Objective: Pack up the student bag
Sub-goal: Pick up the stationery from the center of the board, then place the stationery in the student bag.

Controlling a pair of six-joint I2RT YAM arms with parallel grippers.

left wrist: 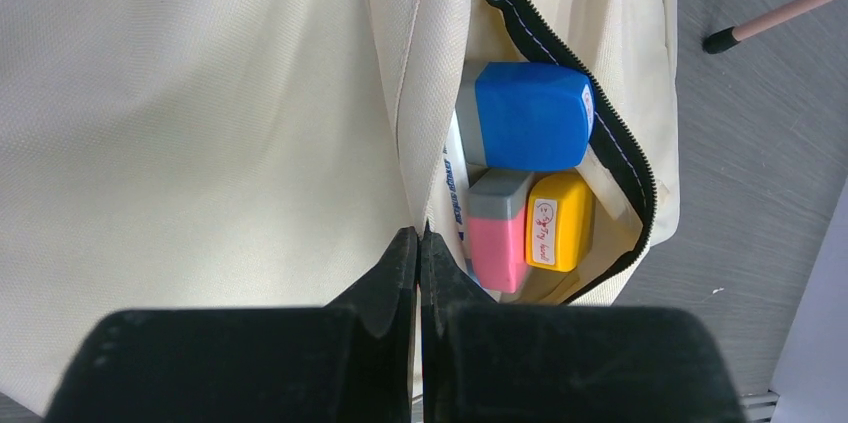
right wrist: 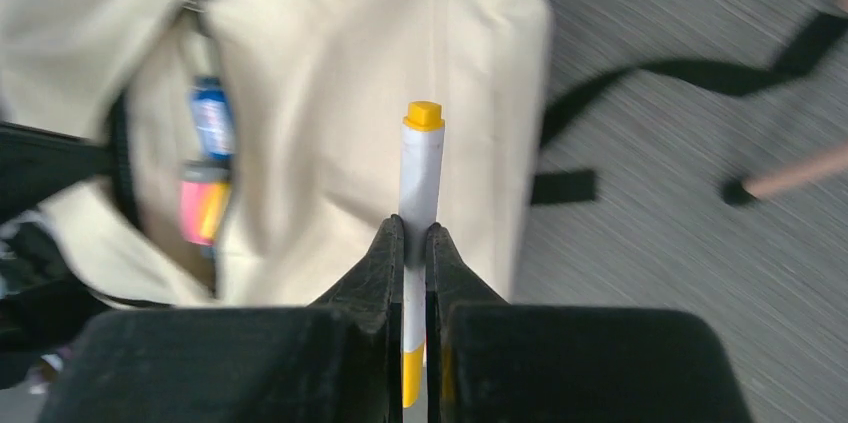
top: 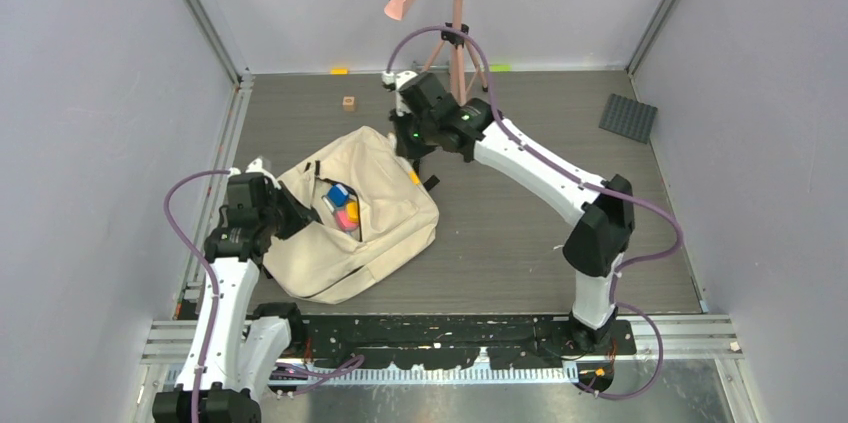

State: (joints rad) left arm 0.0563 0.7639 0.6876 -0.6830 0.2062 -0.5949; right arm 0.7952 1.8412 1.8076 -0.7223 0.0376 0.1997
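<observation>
Pale panels wall a grey wood-grain bench point(top: 520, 243), where the large beige canvas backpack point(top: 390, 228) lies slumped left of centre. The likeliest mishap is that the cloth slips from the left fingers point(left wrist: 395, 273), the unzipped pocket sags shut, and the white pen with a yellow cap point(right wrist: 421, 168) snags on the zip. Those left fingers are pressed together, apparently pinching the pocket's lip, beside a blue block point(left wrist: 530, 115), a pink one point(left wrist: 497, 238) and a yellow one point(left wrist: 560, 221) inside. The right fingers point(right wrist: 385, 263) clamp the pen over the backpack's far side, short of the opening.
</observation>
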